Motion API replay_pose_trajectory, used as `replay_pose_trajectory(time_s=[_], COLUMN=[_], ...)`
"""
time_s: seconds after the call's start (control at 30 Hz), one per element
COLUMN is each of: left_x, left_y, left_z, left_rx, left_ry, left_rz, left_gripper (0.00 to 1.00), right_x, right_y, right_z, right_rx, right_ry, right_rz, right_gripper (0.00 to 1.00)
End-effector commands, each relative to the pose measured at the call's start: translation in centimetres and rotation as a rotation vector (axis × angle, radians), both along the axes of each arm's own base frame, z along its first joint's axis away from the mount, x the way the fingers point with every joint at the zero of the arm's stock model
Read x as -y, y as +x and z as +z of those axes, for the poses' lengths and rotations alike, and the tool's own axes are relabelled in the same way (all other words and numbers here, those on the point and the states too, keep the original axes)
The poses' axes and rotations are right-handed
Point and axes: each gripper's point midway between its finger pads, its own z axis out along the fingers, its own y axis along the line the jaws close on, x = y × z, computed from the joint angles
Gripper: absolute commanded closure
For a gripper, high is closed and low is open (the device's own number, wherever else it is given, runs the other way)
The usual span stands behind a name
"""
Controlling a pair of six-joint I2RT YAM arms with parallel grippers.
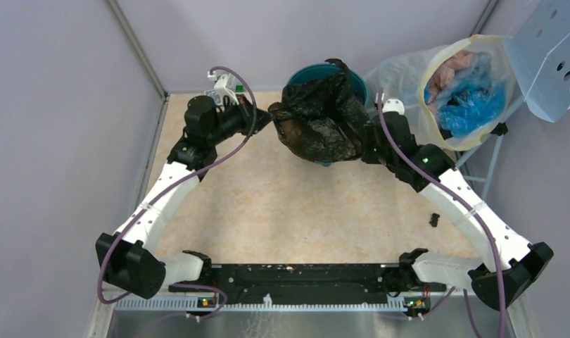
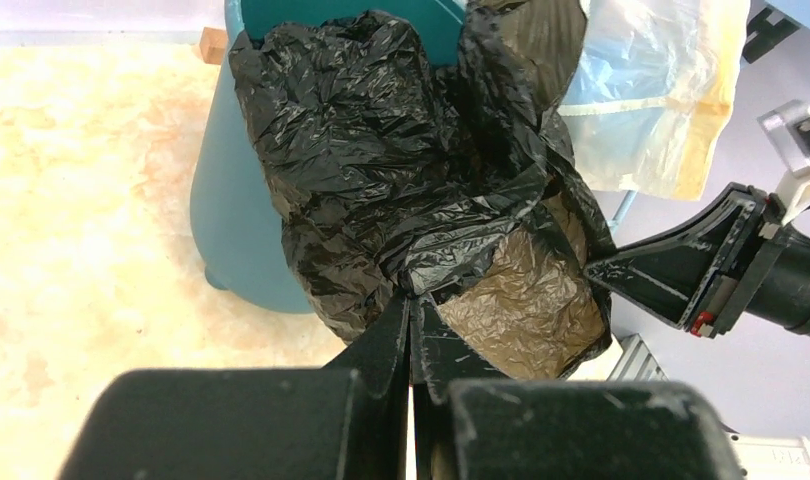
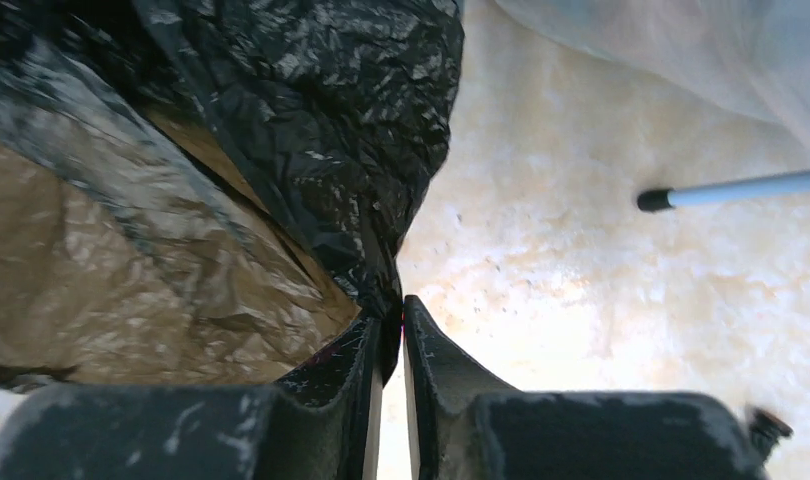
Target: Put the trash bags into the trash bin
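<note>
Wrist views show both jaws clenched on the trash bags [image 2: 381,170], seemingly draped over the trash bin [image 2: 241,220].

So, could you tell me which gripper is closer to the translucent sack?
Right. The right gripper grips the black trash bag just beside the translucent sack; the left gripper holds the bag's opposite edge.
</note>
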Motion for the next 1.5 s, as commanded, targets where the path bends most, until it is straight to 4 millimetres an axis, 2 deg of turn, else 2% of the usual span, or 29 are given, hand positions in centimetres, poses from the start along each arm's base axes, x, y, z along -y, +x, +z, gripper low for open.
replay_pose_trajectory(time_s=[0.0,0.07,0.2,0.4,0.43,0.53,0.67,0.83,0.9,0.97,1.07,1.13,1.27,1.33,1.47], left_x=[0.1,0.3,1.1,3.4,3.6,4.9,7.0,9.0,9.4,9.5,9.8,10.2,12.5,13.9,15.8], left_y=[0.5,1.1,2.8,7.3,7.9,10.0,12.4,15.4,16.1,16.5,16.6,16.3,15.1,14.5,14.3], left_z=[4.3,5.8,9.3,12.8,14.0,14.2,12.0,6.9,5.2,4.2,3.6,3.5,2.5,1.3,-1.4], left_rx=[0.126,0.153,0.205,0.236,0.259,0.238,0.194,0.130,0.107,0.100,0.096,0.098,0.108,0.104,0.081], left_ry=[-0.041,-0.050,-0.089,-0.154,-0.170,-0.209,-0.225,-0.200,-0.187,-0.177,-0.172,-0.170,-0.143,-0.127,-0.112], left_rz=[0.002,0.004,-0.005,-0.042,-0.044,-0.067,-0.098,-0.094,-0.092,-0.089,-0.097,-0.108,-0.128,-0.135,-0.141], left_gripper=[1.00,1.00,1.00,1.00,1.00,1.00,1.00,1.00,1.00,1.00,1.00,1.00,1.00,1.00,1.00], right_x=[-1.9,-2.0,-1.3,-0.2,-0.2,-0.5,-2.1,-4.9,-5.1,-4.8,-3.8,-2.8,-0.5,-0.1,-1.9], right_y=[1.6,2.2,4.4,9.3,10.0,12.1,14.5,16.6,17.2,17.7,17.7,17.5,16.9,16.6,16.2], right_z=[6.7,8.2,11.2,15.4,16.6,17.0,15.3,11.3,9.9,9.4,10.1,11.2,12.3,11.8,9.1], right_rx=[0.192,0.215,0.271,0.321,0.339,0.329,0.291,0.194,0.163,0.152,0.162,0.182,0.208,0.199,0.134], right_ry=[0.129,0.126,0.130,0.173,0.180,0.183,0.225,0.281,0.280,0.279,0.275,0.272,0.261,0.260,0.288], right_rz=[0.080,0.076,0.034,0.004,0.003,0.010,0.047,0.122,0.120,0.110,0.092,0.076,0.035,0.031,0.123], right_gripper=[0.92,1.00,1.00,1.00,1.00,1.00,1.00,1.00,1.00,1.00,1.00,1.00,1.00,1.00,1.00])
